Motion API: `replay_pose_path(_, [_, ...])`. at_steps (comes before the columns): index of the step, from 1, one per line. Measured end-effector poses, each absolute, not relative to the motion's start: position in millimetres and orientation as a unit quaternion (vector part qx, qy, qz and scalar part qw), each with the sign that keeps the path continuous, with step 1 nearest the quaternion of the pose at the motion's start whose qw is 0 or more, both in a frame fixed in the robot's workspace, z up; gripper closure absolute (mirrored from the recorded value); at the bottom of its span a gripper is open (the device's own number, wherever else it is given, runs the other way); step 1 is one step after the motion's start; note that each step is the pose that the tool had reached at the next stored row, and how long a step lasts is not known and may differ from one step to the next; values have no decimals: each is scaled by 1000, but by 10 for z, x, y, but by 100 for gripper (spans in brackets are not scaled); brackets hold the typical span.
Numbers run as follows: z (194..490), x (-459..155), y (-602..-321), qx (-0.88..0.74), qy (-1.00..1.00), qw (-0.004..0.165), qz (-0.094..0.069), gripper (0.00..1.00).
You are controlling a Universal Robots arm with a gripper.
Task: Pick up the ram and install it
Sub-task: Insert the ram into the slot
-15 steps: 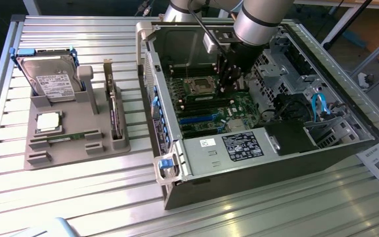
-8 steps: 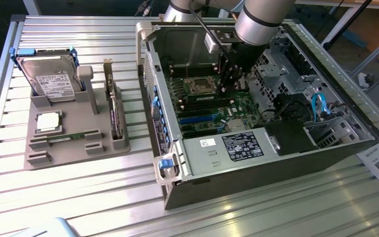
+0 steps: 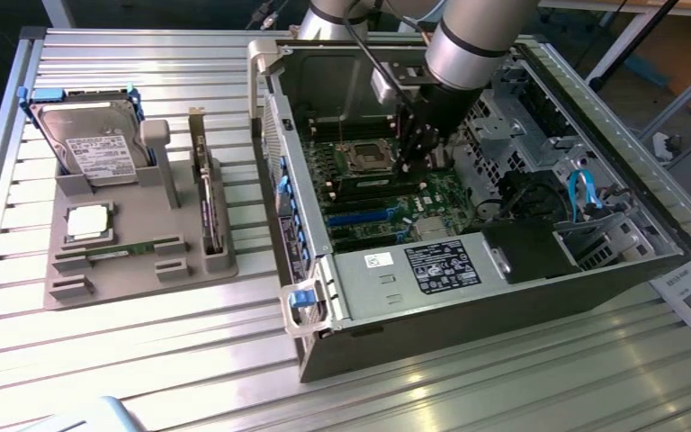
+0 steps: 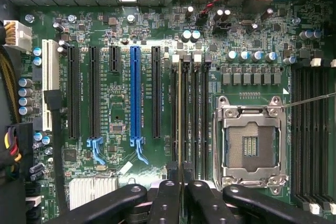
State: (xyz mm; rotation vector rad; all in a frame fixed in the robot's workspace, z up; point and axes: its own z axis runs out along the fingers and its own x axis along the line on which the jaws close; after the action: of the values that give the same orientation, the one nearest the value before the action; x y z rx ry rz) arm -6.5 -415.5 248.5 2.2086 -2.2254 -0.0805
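The ram [image 4: 180,108] shows edge-on as a thin strip, standing upright between my two dark fingers [image 4: 167,198]. My gripper [image 4: 180,184] is shut on it. The stick lies lengthwise along the bank of black memory slots [image 4: 190,114] just beside the open CPU socket [image 4: 251,145]. I cannot tell whether it touches a slot. In the exterior view my gripper [image 3: 416,162] reaches down inside the open computer case [image 3: 321,297], over the green motherboard [image 3: 376,193] near the socket.
A grey tray [image 3: 141,270] on the exterior view's left holds a hard drive [image 3: 94,144], a silver CPU [image 3: 87,220] and an upright expansion card [image 3: 208,211]. Case walls, drive cages and a blue cable [image 3: 579,193] crowd the arm. A blue expansion slot [image 4: 135,93] lies beside the memory slots.
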Motion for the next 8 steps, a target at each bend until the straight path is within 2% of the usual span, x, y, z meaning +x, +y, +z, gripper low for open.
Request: replay_pose_path(8, [2454,-65,-4155,704,-710,3,-26,88])
